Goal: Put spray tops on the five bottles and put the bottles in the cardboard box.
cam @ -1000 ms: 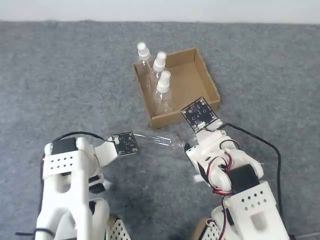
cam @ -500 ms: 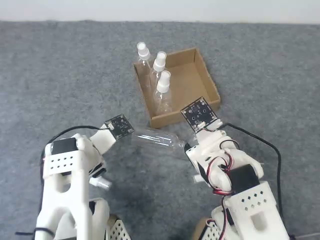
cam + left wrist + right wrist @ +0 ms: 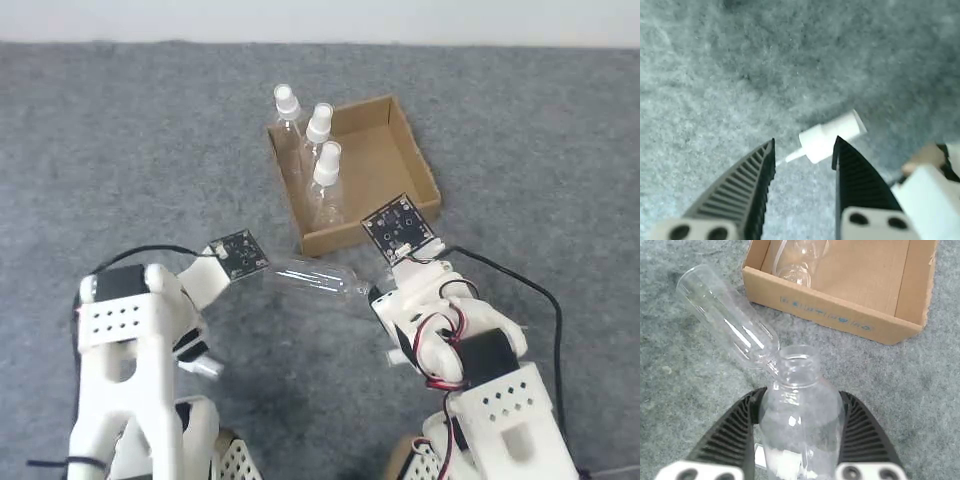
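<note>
A white spray top [image 3: 832, 135] lies on the grey carpet between the fingers of my left gripper [image 3: 804, 145], which is open around it. From above, this spray top [image 3: 207, 367] shows beside the left arm. My right gripper [image 3: 801, 397] is shut on a clear bottle [image 3: 800, 410] that stands upright with its neck bare. A second clear bottle [image 3: 727, 315] [image 3: 315, 278] without a top lies on its side between the arms. Three bottles with spray tops [image 3: 319, 122] stand along the left wall of the cardboard box [image 3: 400, 150].
The carpet covers the whole table. The box's near wall [image 3: 830, 315] is close in front of the right gripper, just past the lying bottle. The right half of the box floor [image 3: 865, 275] is bare.
The left arm has moved slightly forward and turned a little, over the loose spray top. The right arm and its bottle have not moved.
</note>
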You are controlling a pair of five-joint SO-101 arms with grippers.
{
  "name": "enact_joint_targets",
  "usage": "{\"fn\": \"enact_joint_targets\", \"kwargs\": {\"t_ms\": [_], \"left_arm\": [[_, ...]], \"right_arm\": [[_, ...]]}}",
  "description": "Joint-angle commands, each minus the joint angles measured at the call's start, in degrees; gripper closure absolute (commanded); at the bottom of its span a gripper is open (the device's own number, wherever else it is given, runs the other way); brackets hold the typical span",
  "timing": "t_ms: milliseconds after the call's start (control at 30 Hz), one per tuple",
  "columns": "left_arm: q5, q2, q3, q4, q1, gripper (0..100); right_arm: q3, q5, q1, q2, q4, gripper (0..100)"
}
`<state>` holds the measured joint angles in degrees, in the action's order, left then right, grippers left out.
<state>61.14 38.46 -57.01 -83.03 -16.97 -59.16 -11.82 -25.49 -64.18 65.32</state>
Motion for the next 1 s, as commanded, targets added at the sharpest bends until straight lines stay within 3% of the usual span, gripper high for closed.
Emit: {"fn": "enact_joint_targets", "kwargs": {"t_ms": [0,367,600,967], "left_arm": [[1.1,-0.4,8.6,-8.2,0.4,82],[11.9,-0.9,6.8,-11.2,0.4,79],[12.1,-14.5,11.6,-10.7,0.1,79],[11.7,-25.2,7.1,3.9,0.4,79]], "right_arm": [[0.4,-0.1,0.2,-1.9,-0.7,93.2],[0.4,-0.1,0.2,-1.7,-0.7,93.2],[0.4,-0.1,0.2,-1.7,-0.7,93.2],[0.4,-1.9,0.2,-1.7,-0.6,93.2]]}}
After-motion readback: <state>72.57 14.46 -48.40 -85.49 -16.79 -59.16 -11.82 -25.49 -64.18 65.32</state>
